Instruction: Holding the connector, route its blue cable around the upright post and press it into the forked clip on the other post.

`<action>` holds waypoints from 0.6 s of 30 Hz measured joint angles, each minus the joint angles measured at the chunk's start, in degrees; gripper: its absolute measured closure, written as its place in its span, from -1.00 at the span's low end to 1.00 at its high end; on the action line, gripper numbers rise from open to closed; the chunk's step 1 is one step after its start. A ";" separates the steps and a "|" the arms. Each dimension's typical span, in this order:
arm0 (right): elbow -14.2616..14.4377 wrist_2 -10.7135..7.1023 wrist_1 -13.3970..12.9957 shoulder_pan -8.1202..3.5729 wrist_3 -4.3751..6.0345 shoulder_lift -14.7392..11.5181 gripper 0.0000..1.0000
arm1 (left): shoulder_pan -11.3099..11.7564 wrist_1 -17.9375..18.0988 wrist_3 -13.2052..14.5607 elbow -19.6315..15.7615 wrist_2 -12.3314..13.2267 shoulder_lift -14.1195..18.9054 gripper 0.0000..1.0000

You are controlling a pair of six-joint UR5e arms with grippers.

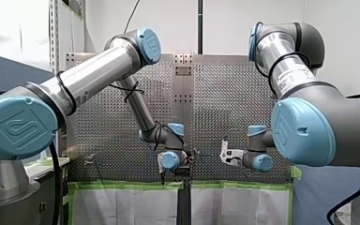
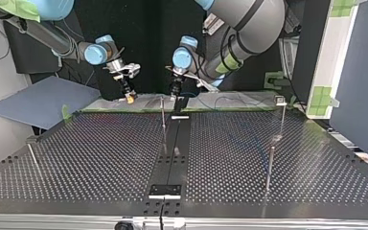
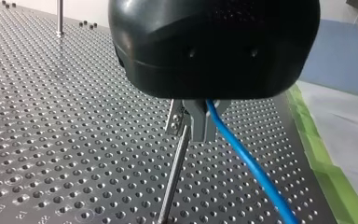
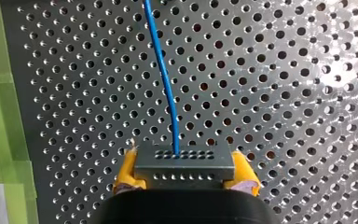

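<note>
My right gripper (image 4: 185, 171) is shut with its yellow pads on the dark grey connector (image 4: 184, 158). The blue cable (image 4: 165, 79) leaves the connector and runs ahead over the perforated table (image 4: 284, 93). In the left wrist view my left gripper (image 3: 199, 133), black with metal fingers, is shut on the blue cable (image 3: 247, 163), which trails away beneath it. Right beside those fingers stands a thin upright post (image 3: 173, 172). In the top view my left gripper (image 2: 176, 93) hangs by the middle post (image 2: 163, 117), with my right gripper (image 2: 130, 98) further left.
Three more thin posts stand on the table: one at the top view's far right (image 2: 282, 117), one nearer the camera (image 2: 270, 165), one at its left (image 2: 32, 158). Green tape (image 3: 326, 172) marks the table's edge. A grey-blue board (image 2: 38, 103) lies beyond it.
</note>
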 joint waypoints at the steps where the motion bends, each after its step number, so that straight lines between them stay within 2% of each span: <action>1: -0.01 0.00 0.01 0.00 0.00 0.00 1.00 | 0.04 -0.21 0.00 0.19 0.15 -0.13 1.00; 6: -0.02 0.01 0.05 0.02 -0.01 0.04 1.00 | 0.19 -1.62 0.09 1.34 0.41 -1.12 1.00; 18: -0.02 0.12 -0.58 -0.05 0.23 0.09 1.00 | 0.75 -2.08 -0.06 2.77 0.59 -1.34 1.00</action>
